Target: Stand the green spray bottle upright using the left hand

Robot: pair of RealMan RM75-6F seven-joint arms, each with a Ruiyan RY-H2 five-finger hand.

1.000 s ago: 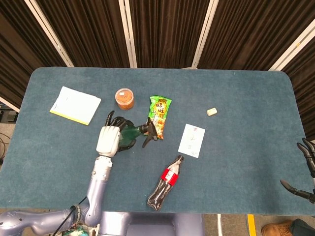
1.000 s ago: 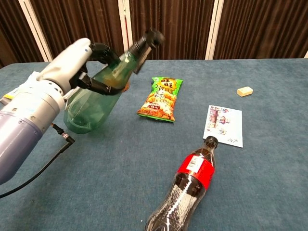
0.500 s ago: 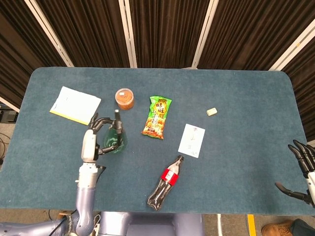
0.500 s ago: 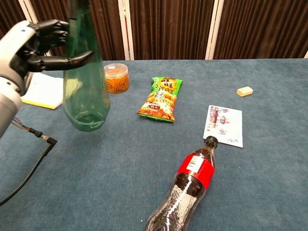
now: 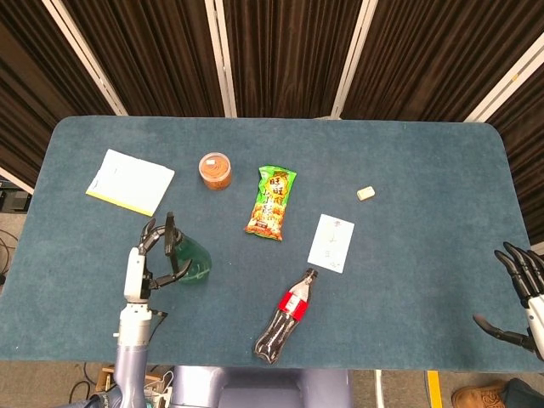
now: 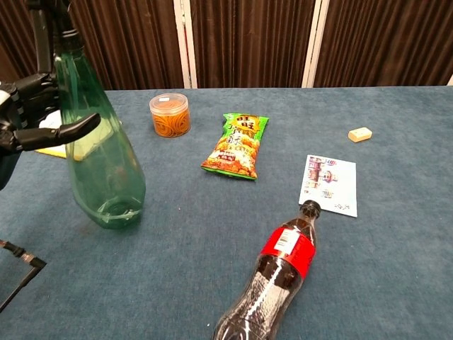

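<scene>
The green spray bottle stands upright on the blue table, near its front left, with its base on the cloth and its black nozzle on top. My left hand is at the bottle's left side. It holds the bottle loosely at the upper body, thumb across the front and fingers behind the neck. My right hand hangs off the table's front right corner with its fingers apart and nothing in it. The chest view does not show it.
A cola bottle lies on its side at the front middle. A green snack bag, an orange jar, a white card, a small eraser and a notepad lie further back.
The left hand swung the bottle from tilted to upright and carried it left and toward the front edge. The right hand barely moved.
</scene>
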